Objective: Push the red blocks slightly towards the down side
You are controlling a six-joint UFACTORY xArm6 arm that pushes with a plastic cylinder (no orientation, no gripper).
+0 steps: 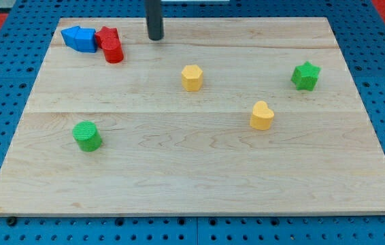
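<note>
We see my tip [155, 38] resting near the board's [199, 170] top edge, just to the view's right of the red blocks [111, 45] and apart from them; the rod has no fingers. The red blocks touch the blue blocks [79, 38] at the view's top left.

A lab-like test bench: a pale wooden board [199, 170] lies on a blue perforated base [2, 75].

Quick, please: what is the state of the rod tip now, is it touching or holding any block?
My tip: holds nothing, touches no block; it stands on the board to the view's right of the red blocks.
</note>
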